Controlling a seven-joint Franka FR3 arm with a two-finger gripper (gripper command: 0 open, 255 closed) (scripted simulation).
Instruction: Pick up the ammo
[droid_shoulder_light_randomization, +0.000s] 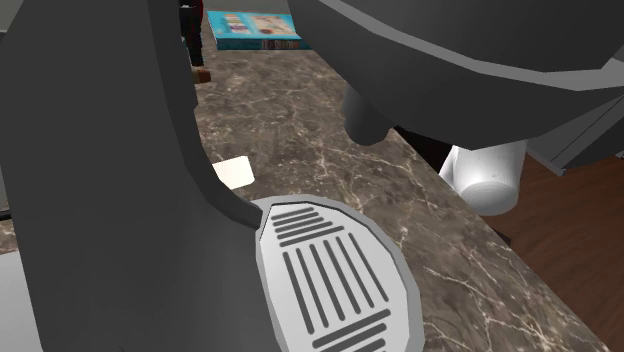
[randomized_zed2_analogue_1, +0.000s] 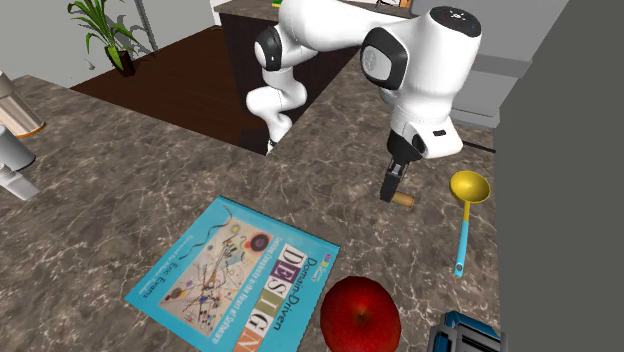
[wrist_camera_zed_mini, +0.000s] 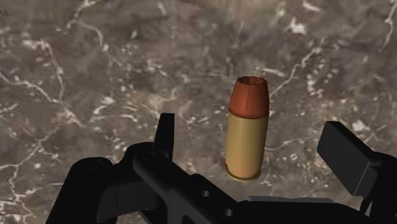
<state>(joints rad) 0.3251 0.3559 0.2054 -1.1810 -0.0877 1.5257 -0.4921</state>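
Note:
The ammo (wrist_camera_zed_mini: 247, 137) is a brass cartridge with a copper-red tip, lying on the dark marble counter (wrist_camera_zed_mini: 95, 76). It rests between the two black fingers of my gripper (wrist_camera_zed_mini: 256, 151), and neither finger touches it. The gripper is open, with one finger (wrist_camera_zed_mini: 165, 135) to one side of the round and the other finger (wrist_camera_zed_mini: 347, 156) farther off on the other side. In the second exterior view the gripper (randomized_zed2_analogue_1: 392, 190) hangs straight down just over the counter, with the ammo (randomized_zed2_analogue_1: 404, 198) at its tips.
A yellow ladle (randomized_zed2_analogue_1: 467, 212) lies close to the ammo on the second exterior view's right. A blue book (randomized_zed2_analogue_1: 235, 280) and a red apple (randomized_zed2_analogue_1: 360, 315) lie nearer that camera. A big grey appliance (randomized_zed2_analogue_1: 565, 180) stands at the right; its body and grated tray (droid_shoulder_light_randomization: 325, 275) block the shoulder view.

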